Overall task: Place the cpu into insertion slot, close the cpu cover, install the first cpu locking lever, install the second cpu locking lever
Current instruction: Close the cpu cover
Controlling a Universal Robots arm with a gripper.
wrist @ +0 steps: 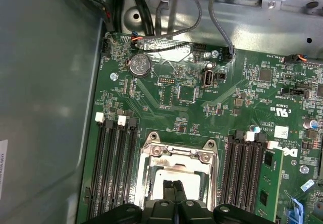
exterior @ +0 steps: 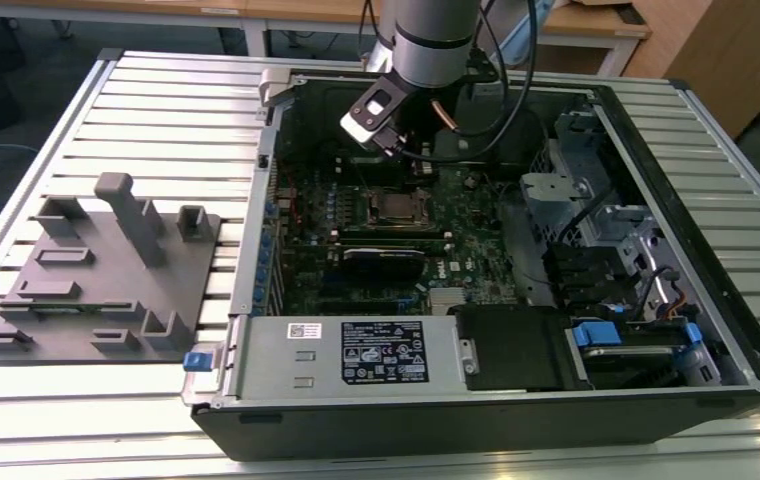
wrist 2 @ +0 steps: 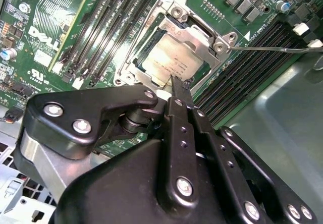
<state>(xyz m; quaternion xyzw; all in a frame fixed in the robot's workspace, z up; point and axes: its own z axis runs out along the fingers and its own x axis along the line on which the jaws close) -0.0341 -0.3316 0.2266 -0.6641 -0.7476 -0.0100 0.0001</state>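
The cpu lies flat in the insertion slot of the green motherboard, its dull silver top showing in both wrist views. The shiny cpu cover is down over it, framing the chip. My gripper hangs just above the socket's edge, with its black fingers pressed together and nothing between them; the tips sit over the chip's rim. A thin metal lever sticks out sideways from one corner of the socket, over the memory slots.
Long black memory slots flank the socket on both sides. A silver power-supply box fills the case's near side and a drive cage its right. A grey fixture plate lies on the slatted table at the exterior view's left.
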